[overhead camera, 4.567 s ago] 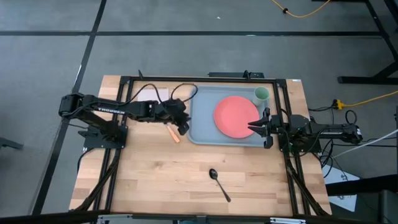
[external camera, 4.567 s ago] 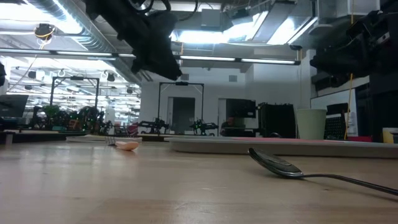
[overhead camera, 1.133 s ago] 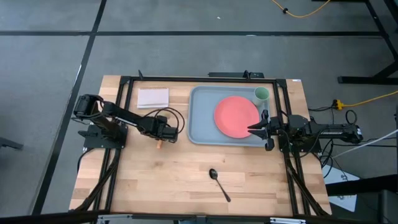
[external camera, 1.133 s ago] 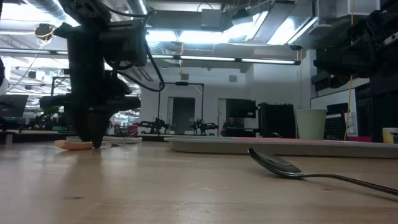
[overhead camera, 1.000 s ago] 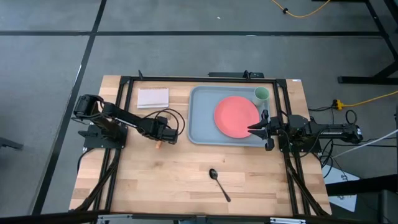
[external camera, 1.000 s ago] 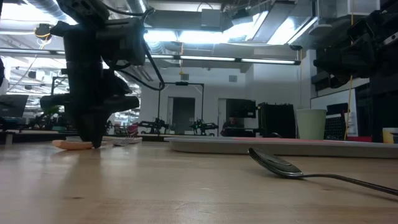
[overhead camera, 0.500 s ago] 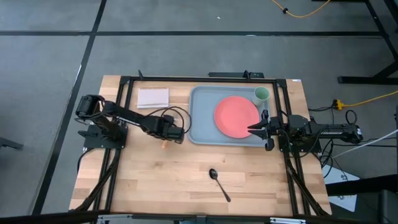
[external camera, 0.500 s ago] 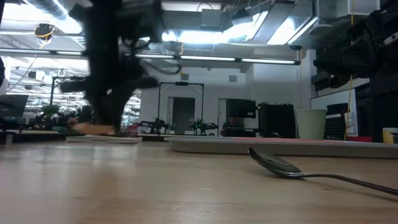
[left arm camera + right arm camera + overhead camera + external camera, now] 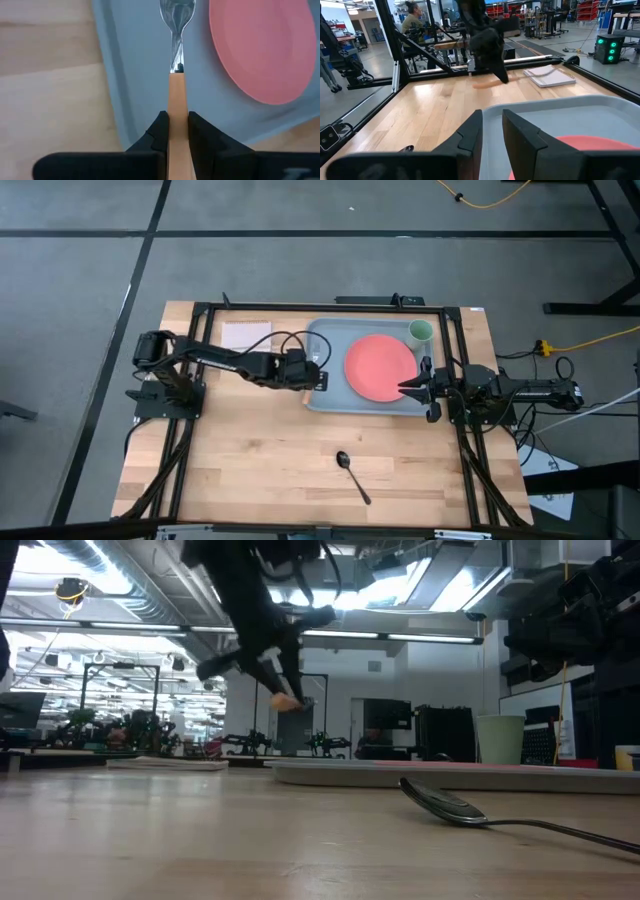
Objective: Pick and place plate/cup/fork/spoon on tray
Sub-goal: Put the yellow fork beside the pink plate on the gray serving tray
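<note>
My left gripper (image 9: 316, 376) is shut on the fork (image 9: 177, 75), which has an orange handle and a silver head, and holds it in the air over the left edge of the blue-grey tray (image 9: 328, 345). It also shows high up in the low view (image 9: 280, 680). The coral plate (image 9: 380, 366) lies flat in the tray. The light-green cup (image 9: 421, 331) stands upright in the tray's far right corner. The dark spoon (image 9: 352, 475) lies on the bare table toward the near edge. My right gripper (image 9: 404, 387) hovers at the plate's right edge, its fingers a narrow gap apart and empty. My left gripper pinches the fork's orange handle (image 9: 177, 107) between its two fingers. The handle runs along the fingers, and the silver head (image 9: 175, 12) sticks out ahead of them toward the tray's far edge. The fork is lifted clear, above the tray's left part.
A pale spiral notepad (image 9: 245, 335) lies at the table's far left. The table's near half holds only the spoon (image 9: 450, 805). Black frame rails (image 9: 200, 360) run along the table's sides. A person (image 9: 412, 20) sits beyond the table in the room.
My left gripper, shut on the fork's handle down at the table left of the tray, has risen and gone toward the table's right edge. The fork has been lifted clear of the wood and now hangs over the tray's left edge.
</note>
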Motion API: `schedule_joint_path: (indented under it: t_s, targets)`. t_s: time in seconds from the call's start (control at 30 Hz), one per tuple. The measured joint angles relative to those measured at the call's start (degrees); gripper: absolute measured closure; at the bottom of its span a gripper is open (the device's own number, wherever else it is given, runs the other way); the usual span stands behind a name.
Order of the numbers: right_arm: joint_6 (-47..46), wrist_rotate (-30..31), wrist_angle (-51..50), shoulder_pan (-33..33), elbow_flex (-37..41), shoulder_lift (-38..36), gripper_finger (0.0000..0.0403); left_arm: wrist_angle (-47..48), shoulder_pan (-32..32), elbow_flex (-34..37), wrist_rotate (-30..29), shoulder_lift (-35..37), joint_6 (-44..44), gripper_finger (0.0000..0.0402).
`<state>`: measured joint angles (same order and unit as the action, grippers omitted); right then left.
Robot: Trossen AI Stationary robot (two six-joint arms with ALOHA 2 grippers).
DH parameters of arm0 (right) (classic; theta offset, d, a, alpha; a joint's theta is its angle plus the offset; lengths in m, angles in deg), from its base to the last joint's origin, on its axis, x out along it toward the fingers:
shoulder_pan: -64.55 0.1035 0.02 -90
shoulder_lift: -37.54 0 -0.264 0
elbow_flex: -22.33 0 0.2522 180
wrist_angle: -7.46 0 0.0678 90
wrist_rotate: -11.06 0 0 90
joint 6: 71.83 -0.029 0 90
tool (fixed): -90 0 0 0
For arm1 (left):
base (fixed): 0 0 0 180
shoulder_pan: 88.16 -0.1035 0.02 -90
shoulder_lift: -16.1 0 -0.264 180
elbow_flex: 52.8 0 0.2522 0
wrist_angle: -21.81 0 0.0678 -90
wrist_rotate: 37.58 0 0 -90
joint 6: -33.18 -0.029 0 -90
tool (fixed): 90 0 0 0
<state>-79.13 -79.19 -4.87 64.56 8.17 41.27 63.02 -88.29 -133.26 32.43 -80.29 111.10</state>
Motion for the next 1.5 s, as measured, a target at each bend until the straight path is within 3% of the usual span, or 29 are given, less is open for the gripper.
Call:
schedule_joint_path:
  t_s: [0.37, 0.9, 1.5]
  targets:
    - [-0.1, -1.0, 0.0, 0.0, 0.0, 0.0, 0.0324, -11.4, -3.8, 0.0, 3.0, -10.3, -3.5, 0.0364]
    - [0.2, -0.9, 0.0, 0.0, 0.0, 0.0, 0.0324, -17.7, -4.9, -1.1, 2.1, -14.7, -3.6, 0.0364]
    - [0.1, -1.4, 0.0, 0.0, 0.0, 0.4, 0.0324, -7.1, -10.1, -7.2, 4.1, -16.9, -8.1, 0.0355]
